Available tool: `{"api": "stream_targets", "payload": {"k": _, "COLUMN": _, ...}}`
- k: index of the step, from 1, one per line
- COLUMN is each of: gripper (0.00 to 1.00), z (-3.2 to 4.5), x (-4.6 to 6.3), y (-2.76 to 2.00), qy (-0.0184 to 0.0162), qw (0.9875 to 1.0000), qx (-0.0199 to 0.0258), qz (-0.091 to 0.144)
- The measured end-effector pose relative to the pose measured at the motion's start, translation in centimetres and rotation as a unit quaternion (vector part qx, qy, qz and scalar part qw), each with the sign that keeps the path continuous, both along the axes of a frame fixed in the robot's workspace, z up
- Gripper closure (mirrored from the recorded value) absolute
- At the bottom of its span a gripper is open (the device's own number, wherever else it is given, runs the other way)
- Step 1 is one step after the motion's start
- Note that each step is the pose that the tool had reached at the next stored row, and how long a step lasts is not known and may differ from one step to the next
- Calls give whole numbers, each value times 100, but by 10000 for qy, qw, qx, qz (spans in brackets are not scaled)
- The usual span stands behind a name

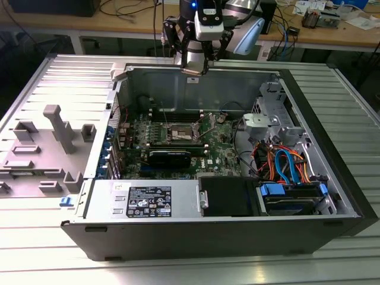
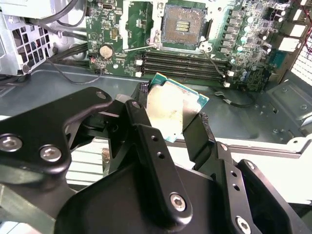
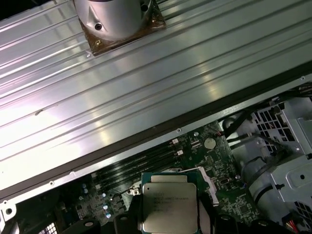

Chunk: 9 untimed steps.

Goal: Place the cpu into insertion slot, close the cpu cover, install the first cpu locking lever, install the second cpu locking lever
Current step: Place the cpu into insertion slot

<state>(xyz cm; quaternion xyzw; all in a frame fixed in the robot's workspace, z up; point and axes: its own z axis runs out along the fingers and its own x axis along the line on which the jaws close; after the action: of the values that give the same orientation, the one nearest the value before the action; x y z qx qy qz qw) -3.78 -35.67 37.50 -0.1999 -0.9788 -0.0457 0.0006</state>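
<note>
Grey metal cpu (image 2: pixel 170 114) gripped at two edges by fingers (image 2: pixel 195 134) | insertion slot (image 2: pixel 183 24) bare, well apart

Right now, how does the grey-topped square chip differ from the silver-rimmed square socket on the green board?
The small grey-topped square chip is gripped in the black pincer, off the board; the silver-rimmed square socket sits on the green motherboard, empty. The chip's top is plain dull metal; the socket's centre is dark brownish. Both are square.

The robot's arm (image 1: pixel 198 27) points straight down, its claw (image 2: pixel 171 121) part open, both black fingers (image 2: pixel 146 141) pinching the cpu (image 3: pixel 169 207) by opposite edges.
</note>
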Motion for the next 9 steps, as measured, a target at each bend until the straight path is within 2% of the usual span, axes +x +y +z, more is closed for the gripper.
{"api": "stream_targets", "payload": {"k": 9, "gripper": 46, "z": -10, "x": 0, "y": 0, "qy": 0, "qw": 9999, "qx": 0, "qz": -106}}
